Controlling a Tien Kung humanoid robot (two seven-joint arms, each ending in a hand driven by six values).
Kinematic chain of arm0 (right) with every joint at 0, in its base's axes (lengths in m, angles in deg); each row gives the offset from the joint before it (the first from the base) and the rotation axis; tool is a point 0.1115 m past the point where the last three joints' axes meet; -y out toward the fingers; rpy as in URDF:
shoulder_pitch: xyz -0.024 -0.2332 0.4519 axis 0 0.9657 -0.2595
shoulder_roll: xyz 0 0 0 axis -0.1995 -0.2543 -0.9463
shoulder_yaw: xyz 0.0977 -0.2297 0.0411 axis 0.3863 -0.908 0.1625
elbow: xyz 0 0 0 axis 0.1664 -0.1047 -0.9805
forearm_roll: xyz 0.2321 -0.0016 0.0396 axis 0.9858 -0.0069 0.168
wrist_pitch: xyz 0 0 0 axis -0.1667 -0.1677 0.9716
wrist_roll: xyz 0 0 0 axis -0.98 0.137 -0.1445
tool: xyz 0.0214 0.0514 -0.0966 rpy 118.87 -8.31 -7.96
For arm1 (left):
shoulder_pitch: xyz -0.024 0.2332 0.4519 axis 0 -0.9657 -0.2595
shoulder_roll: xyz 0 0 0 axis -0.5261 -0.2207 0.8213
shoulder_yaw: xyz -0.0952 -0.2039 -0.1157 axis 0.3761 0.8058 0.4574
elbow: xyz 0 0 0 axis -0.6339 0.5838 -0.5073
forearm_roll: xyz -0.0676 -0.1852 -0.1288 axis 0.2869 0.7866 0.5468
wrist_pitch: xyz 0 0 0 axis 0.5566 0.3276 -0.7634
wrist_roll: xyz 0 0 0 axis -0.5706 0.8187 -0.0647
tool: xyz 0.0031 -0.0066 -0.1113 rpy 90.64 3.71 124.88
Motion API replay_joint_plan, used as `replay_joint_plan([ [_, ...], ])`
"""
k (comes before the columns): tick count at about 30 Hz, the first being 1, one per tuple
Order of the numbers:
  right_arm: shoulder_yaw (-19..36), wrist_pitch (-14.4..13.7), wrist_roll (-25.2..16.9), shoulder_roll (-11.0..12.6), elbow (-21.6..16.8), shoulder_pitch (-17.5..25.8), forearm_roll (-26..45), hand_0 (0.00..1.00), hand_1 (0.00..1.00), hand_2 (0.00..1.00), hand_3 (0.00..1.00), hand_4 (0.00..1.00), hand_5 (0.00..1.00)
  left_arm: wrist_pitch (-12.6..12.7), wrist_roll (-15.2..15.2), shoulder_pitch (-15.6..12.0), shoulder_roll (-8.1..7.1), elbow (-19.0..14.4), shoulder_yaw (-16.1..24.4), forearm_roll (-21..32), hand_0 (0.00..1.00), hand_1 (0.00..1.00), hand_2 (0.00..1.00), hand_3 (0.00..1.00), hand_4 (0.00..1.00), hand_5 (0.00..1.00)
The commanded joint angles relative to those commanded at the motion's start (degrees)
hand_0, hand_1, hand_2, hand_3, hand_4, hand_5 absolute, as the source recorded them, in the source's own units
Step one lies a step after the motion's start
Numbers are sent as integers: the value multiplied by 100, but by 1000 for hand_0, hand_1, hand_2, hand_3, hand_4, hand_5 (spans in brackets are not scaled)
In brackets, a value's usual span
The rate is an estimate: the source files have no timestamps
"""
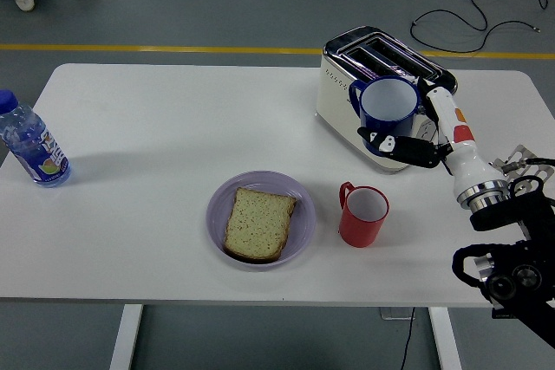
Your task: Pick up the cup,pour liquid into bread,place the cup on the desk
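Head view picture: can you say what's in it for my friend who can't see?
The robot's right hand holds a blue cup up in front of a cream toaster. On the white table below sit a slice of bread on a purple plate, a red cup, and a water bottle far left.

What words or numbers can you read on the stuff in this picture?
None can be read.
Water bottle: colourful label, print too blurred.
Toaster: front panel marks too small.
Blue cup in the right robot hand, red cup: no print showing.
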Motion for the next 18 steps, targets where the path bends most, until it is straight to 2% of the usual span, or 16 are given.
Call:
replay_joint_plan([
  [8, -1119, 486, 601, -191, 0, -982, -998, 281, 269, 471, 526, 697, 2, 12, -10, -12, 17, 0, -102, 150, 659, 704, 726, 619, 359, 941],
  [13, -1727, 596, 671, -344, 25, -1514, -1462, 282, 270, 470, 528, 678, 2, 2, -13, -44, 8, 0, -153, 206, 659, 703, 726, 619, 358, 941],
  [18, -2361, 596, 504, -637, 703, -2090, -1843, 287, 269, 469, 529, 668, 2, -4, -4, -91, -3, 0, -182, 212, 659, 703, 726, 619, 358, 941],
])
